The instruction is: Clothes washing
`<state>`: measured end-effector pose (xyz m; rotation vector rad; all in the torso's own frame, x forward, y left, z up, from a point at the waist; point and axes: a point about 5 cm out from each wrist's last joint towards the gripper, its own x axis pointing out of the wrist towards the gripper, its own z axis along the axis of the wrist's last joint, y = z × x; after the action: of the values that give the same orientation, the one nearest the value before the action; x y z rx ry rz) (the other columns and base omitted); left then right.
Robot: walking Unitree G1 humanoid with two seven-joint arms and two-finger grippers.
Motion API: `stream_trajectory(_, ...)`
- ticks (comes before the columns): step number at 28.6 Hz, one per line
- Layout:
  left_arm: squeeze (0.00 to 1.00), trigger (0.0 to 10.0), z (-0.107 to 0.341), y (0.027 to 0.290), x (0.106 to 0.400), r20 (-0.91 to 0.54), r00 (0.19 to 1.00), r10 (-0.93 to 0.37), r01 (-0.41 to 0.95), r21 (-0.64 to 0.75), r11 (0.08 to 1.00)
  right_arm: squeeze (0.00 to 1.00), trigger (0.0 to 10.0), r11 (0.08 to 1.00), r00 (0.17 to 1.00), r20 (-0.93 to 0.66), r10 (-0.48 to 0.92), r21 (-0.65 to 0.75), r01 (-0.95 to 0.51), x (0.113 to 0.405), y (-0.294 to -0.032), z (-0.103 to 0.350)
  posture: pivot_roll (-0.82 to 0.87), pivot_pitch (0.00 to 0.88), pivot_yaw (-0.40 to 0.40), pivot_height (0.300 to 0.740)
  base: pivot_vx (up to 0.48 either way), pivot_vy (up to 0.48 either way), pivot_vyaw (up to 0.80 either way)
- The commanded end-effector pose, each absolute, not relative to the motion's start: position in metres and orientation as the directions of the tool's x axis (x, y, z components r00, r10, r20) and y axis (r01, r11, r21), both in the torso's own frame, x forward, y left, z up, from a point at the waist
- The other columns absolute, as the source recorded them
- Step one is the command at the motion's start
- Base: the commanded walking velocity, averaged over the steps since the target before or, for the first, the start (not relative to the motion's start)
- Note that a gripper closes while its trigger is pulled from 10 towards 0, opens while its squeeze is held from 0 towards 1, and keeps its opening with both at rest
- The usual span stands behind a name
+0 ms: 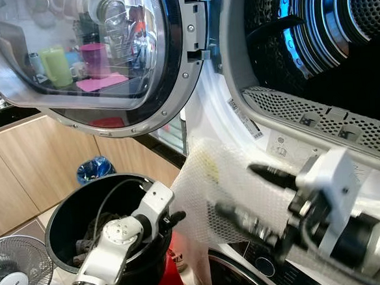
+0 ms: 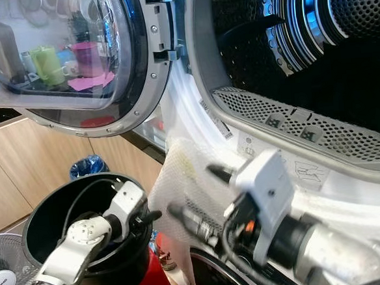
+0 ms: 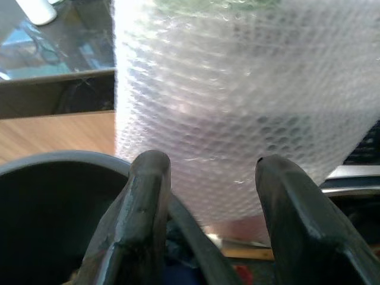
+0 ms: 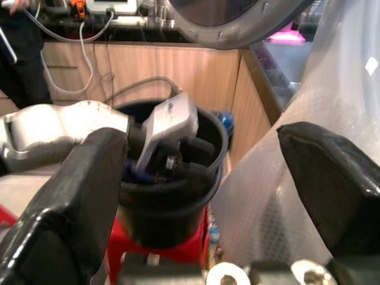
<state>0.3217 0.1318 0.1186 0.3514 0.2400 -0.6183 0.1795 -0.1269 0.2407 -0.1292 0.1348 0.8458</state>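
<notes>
The right gripper (image 1: 239,190) spreads its fingers wide beside a sheet of bubble wrap (image 1: 213,193) draped below the dryer opening's rim (image 1: 319,117); the door (image 1: 86,58) stands swung open to the left. The left gripper (image 1: 172,219), fingers parted, hovers at the black bucket's rim (image 1: 55,220), near the bubble wrap's edge; dark clothes (image 1: 96,240) lie inside.

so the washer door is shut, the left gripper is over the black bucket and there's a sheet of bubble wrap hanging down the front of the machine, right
Not quite: the washer door is swung wide open, not shut, and the left eye view shows the drum exposed beside it. The rest holds: the left gripper is over the black bucket, and the bubble wrap hangs down the machine's front.
</notes>
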Motion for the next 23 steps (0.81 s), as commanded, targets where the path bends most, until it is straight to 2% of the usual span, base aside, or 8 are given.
stream_trajectory(1, 0.0, 10.0, 0.128, 0.139, 0.32, -0.302, 0.797, -0.523, 0.596, 0.258, 0.76, 0.0, 10.0, 0.663, 0.651, -0.195, 0.734, -0.002, -0.749, 0.18, -0.128, 0.224, 0.14, 0.023, -0.044, 0.74, 0.0, 0.0, 0.0)
stream_trajectory(5, 0.0, 10.0, 0.135, 0.158, 0.315, -0.325, 0.813, -0.483, 0.573, 0.296, 0.765, 0.0, 10.0, 0.761, 0.685, -0.343, 0.643, 0.18, -0.624, 0.19, -0.142, 0.159, 0.17, 0.027, -0.051, 0.74, 0.0, 0.0, 0.0)
stream_trajectory(8, 0.0, 10.0, 0.133, 0.162, 0.313, -0.342, 0.817, -0.465, 0.563, 0.295, 0.772, 0.0, 10.0, 0.791, 0.701, -0.375, 0.607, 0.196, -0.58, 0.193, -0.147, 0.145, 0.19, 0.028, -0.054, 0.74, 0.0, 0.0, 0.0)
stream_trajectory(9, 0.0, 10.0, 0.13, 0.167, 0.311, -0.371, 0.818, -0.44, 0.552, 0.291, 0.781, 0.0, 10.0, 0.832, 0.721, -0.418, 0.553, 0.228, -0.506, 0.195, -0.155, 0.123, 0.19, 0.029, -0.056, 0.74, 0.0, 0.0, 0.0)
stream_trajectory(14, 0.0, 10.0, 0.129, 0.173, 0.309, -0.402, 0.816, -0.415, 0.544, 0.291, 0.787, 0.0, 10.0, 0.901, 0.762, -0.49, 0.424, 0.318, -0.297, 0.196, -0.178, 0.076, 0.2, 0.032, -0.06, 0.74, 0.0, 0.0, 0.0)
stream_trajectory(19, 0.0, 10.0, 0.148, 0.184, 0.305, -0.401, 0.818, -0.412, 0.536, 0.273, 0.799, 0.0, 10.0, 0.951, 0.687, -0.703, 0.185, 0.303, 0.054, 0.187, -0.199, -0.021, 0.24, 0.028, -0.053, 0.74, 0.0, 0.0, 0.0)
stream_trajectory(21, 0.0, 10.0, 0.156, 0.189, 0.305, -0.407, 0.822, -0.399, 0.526, 0.269, 0.807, 0.0, 10.0, 0.959, 0.616, -0.783, 0.09, 0.235, 0.159, 0.179, -0.203, -0.047, 0.26, 0.026, -0.056, 0.74, 0.0, 0.0, 0.0)
stream_trajectory(23, 0.0, 10.0, 0.168, 0.193, 0.303, -0.409, 0.809, -0.421, 0.528, 0.192, 0.827, 0.0, 10.0, 0.924, 0.531, -0.848, 0.001, 0.203, 0.324, 0.167, -0.206, -0.071, 0.27, 0.019, -0.057, 0.74, 0.0, 0.0, 0.0)
